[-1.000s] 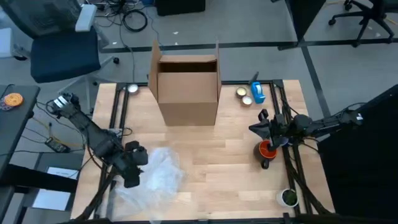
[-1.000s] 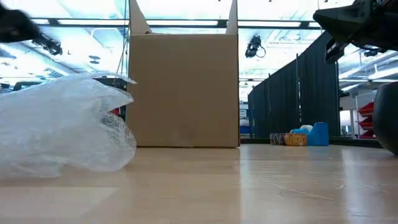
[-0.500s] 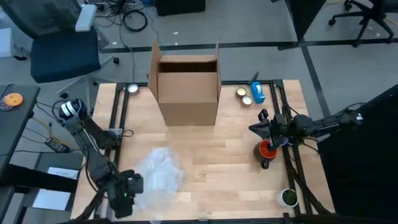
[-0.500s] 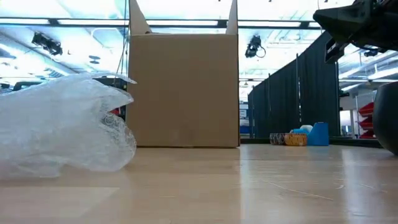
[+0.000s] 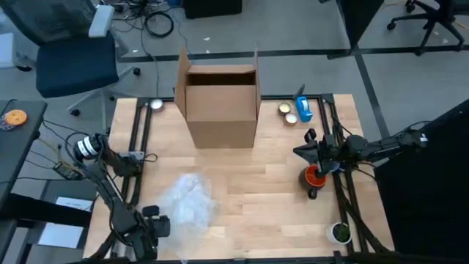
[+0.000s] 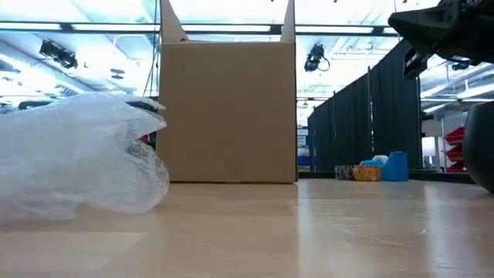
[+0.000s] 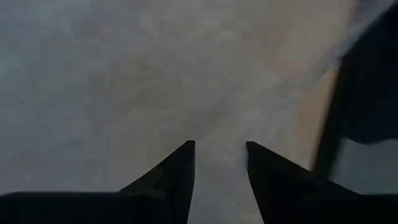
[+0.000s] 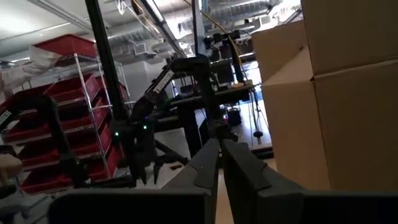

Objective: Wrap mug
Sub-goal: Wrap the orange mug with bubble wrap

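The left gripper [image 5: 152,229] hangs at seven o'clock on the worktop [image 5: 249,176], jaws spread, beside the bubble wrap [image 5: 187,205]. The mug [image 5: 314,177] sits at three o'clock under the right gripper [image 5: 308,152], jaws pressed together. Next, I think, grab the wrap.

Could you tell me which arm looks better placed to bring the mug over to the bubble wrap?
Probably the right: its gripper sits right by the orange mug, while the left gripper is at the bubble wrap.
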{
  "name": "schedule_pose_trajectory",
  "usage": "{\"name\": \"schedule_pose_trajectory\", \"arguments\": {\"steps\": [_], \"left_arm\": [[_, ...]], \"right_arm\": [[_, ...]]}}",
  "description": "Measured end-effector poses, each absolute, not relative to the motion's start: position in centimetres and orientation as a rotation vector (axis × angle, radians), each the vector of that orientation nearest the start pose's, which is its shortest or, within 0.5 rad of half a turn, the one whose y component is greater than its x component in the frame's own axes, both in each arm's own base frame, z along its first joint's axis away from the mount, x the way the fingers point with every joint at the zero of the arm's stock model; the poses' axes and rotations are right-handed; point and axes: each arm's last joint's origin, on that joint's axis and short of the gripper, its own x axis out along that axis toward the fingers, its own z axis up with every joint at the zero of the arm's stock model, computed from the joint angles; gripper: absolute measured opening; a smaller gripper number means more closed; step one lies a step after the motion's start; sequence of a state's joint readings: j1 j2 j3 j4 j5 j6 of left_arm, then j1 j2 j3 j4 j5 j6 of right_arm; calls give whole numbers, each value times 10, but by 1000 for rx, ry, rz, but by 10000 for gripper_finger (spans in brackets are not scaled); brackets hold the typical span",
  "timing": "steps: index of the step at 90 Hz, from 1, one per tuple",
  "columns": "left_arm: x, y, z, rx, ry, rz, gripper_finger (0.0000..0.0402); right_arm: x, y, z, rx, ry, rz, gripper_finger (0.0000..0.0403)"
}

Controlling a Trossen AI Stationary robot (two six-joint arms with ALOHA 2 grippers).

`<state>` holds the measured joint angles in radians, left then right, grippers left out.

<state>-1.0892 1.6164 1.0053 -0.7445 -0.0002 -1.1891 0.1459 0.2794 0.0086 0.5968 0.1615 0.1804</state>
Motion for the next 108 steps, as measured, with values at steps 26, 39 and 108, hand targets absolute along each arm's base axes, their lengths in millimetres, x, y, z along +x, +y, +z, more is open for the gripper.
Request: {"name": "schedule_pose_trajectory", "arguments": {"steps": [26, 39, 108], "left_arm": [[146, -269, 223, -95, 1225, -103, 127], [143, -271, 217, -42, 1234, -122, 127], [141, -294, 191, -60, 1377, -244, 127]], "right_arm": [[109, 11, 200, 229, -322, 14, 0], [109, 11, 200, 229, -324, 14, 0], [109, 11, 200, 228, -323, 17, 0]]}}
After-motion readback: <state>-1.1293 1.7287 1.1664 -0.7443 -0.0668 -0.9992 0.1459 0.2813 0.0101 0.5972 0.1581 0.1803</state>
